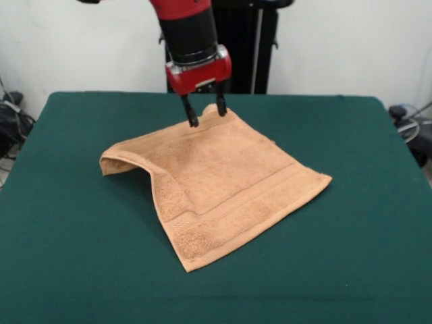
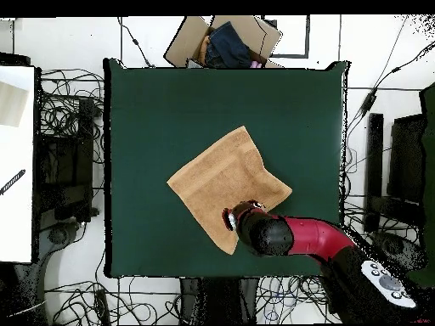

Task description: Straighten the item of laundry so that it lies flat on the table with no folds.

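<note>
Hovering at the towel's far corner, gripper (image 1: 203,111) with fingers spread, tips straddling the cloth edge, nothing pinched yet as far as visible. Peach-orange towel (image 1: 223,185) lying near mid-table on the green table (image 1: 351,256), set diamond-wise, mostly flat but with one side humped up: left corner in front view drooping down and outward from a raised ridge running toward the near corner. Woven band stripe visible along the near-right edge. Step in hand looks like lining up a grasp on the far corner, or possibly just released; hard to tell contact from the front view, and overhead the arm (image 2: 293,236) hides the fingers. Next move probably calls for closing on a corner, better the drooping one, then dragging outward and low to flatten the hump. Risk: pulling the far corner only slides the whole cloth without flattening the hump. Around the table: cardboard box (image 2: 223,38) with dark stuff past one edge, cables (image 2: 72,110) on floor, nothing on the felt blocking the path.
</note>
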`<state>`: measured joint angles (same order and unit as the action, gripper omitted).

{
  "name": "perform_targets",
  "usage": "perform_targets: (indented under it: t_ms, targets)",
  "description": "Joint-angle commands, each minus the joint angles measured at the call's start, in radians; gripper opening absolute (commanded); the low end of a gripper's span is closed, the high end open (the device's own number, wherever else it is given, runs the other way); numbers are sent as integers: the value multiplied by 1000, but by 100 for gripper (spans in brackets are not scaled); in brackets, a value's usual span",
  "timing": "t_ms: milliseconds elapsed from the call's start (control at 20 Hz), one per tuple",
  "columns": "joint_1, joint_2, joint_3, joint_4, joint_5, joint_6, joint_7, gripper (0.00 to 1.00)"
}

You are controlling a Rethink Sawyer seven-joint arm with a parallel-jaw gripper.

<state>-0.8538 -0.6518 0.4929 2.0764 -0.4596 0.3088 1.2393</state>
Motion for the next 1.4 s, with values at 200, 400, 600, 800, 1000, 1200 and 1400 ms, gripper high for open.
perform_targets:
  t_ms: [200, 400, 600, 800, 1000, 1200, 1400]
  targets:
    - [35, 99, -24, -129, 14, -88, 158, 100]
    - [15, 124, -18, -151, 2, -74, 125, 100]
    - [-11, 135, -18, -168, -22, -49, 85, 100]
    - [-41, 135, -6, -175, -36, -23, 50, 100]
    - [-78, 129, 13, -167, -40, -7, 27, 100]
    - [-114, 123, 31, -163, -40, 19, 3, 100]
    - [-119, 117, 16, -172, -64, 44, -22, 100]
